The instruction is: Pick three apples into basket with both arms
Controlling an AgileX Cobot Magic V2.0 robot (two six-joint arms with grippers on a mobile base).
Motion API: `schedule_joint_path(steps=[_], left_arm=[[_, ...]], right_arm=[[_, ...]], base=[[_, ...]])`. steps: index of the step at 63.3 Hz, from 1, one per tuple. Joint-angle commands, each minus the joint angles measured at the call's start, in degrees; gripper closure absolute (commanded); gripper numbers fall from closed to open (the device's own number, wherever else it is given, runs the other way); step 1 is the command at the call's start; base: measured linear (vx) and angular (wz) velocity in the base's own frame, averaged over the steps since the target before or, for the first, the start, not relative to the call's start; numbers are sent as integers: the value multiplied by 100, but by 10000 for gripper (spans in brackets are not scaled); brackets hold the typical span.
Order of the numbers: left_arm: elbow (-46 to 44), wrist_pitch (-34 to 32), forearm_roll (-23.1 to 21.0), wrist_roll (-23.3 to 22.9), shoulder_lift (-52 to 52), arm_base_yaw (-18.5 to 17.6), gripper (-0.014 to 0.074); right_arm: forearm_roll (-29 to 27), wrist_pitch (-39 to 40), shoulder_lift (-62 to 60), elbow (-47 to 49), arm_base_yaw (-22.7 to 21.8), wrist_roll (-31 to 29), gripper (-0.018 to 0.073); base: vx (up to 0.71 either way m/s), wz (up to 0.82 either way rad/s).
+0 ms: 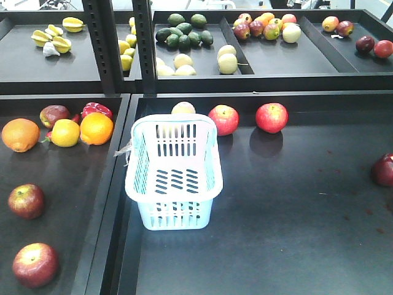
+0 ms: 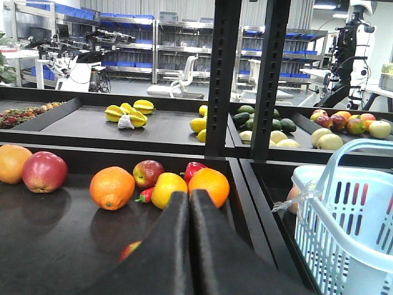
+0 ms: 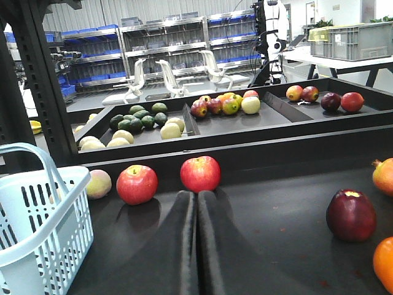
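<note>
Zero apples lie in the pale blue slotted plastic basket [image 1: 175,216], seemingly centred so either side reaches it. Two round streaked red apples [image 1: 223,119] [image 1: 271,117] wait at its one o'clock. Black left gripper [image 2: 188,195] and right gripper [image 3: 196,195] are both pressed together, empty.

dark apple [image 1: 384,170]: cut by right edge | pale fruit [image 1: 183,107]: half behind basket [image 1: 175,216]

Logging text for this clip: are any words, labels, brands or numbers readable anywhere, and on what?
No readable text in any view.
Tag tied on the basket: too small to tell if it has any print.
Grey crate in the background: no legible marking.
Blue shelf bins: too far away to read.
</note>
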State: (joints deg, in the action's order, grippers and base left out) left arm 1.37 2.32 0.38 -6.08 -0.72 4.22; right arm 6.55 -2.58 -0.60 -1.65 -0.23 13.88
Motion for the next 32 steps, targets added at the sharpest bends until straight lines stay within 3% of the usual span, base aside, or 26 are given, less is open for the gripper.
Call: schedule_joint_path(steps=[1, 9, 15, 20, 32], left_arm=[[136, -465, -38, -12, -82, -26, 603], [136, -460, -358, -428, -82, -26, 603], [136, -455, -1375, -1547, -82, -26, 603], [136, -450, -1944, -2121, -82, -26, 603], [129, -597, -2530, -2316, -82, -26, 603]], right_arm=[[61, 417, -65, -78, -30, -30, 561], [61, 417, -65, -78, -30, -30, 561], [61, 417, -65, -78, -30, -30, 561], [61, 417, -65, -78, -30, -30, 561], [61, 417, -65, -78, -30, -30, 561]], base=[[0, 0], [0, 0], [0, 0], [0, 0], [0, 0]])
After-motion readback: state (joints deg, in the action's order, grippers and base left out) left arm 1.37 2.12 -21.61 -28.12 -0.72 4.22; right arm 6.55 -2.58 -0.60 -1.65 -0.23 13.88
